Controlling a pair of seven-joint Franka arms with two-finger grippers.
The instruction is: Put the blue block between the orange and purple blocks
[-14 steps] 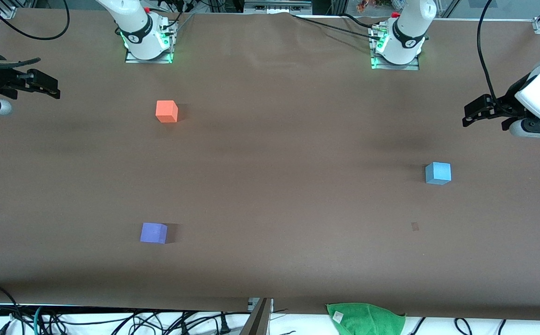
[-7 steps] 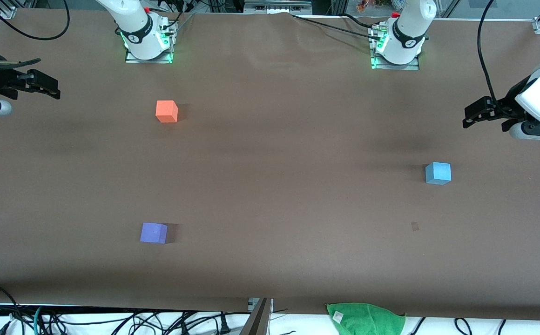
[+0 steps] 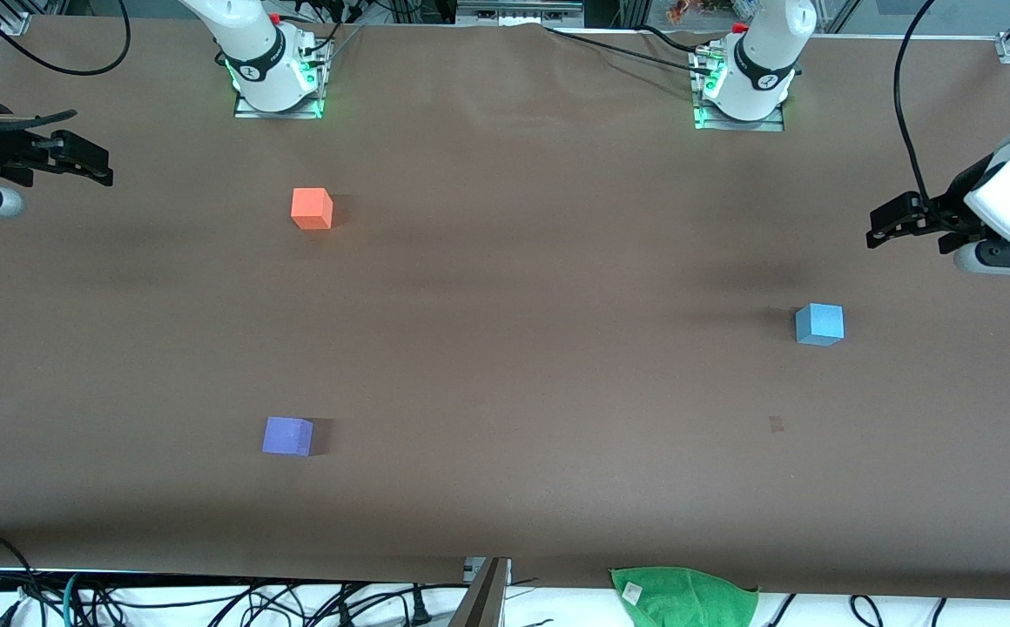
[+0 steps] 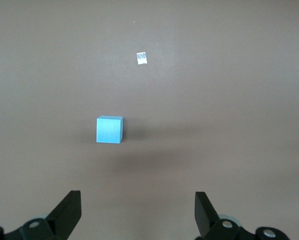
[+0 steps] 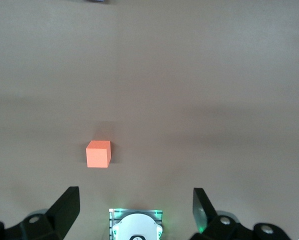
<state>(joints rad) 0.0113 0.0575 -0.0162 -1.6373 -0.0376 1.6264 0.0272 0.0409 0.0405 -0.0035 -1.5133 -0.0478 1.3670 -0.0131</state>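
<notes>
The light blue block (image 3: 819, 324) sits on the brown table toward the left arm's end; it also shows in the left wrist view (image 4: 109, 129). The orange block (image 3: 312, 208) sits toward the right arm's end, near that arm's base, and shows in the right wrist view (image 5: 98, 154). The purple block (image 3: 287, 435) sits nearer the front camera than the orange one. My left gripper (image 3: 876, 225) is open and empty in the air at the left arm's end of the table, apart from the blue block (image 4: 137, 200). My right gripper (image 3: 110, 170) is open and empty at the right arm's end (image 5: 135, 197).
A green cloth (image 3: 683, 596) lies at the table's edge nearest the front camera. A small pale mark (image 3: 776, 424) is on the table near the blue block. The arm bases (image 3: 277, 78) (image 3: 744, 87) stand along the edge farthest from the front camera. Cables hang off the near edge.
My left arm's wrist has shifted slightly lower in the front view. The blocks and the right arm have not moved.
</notes>
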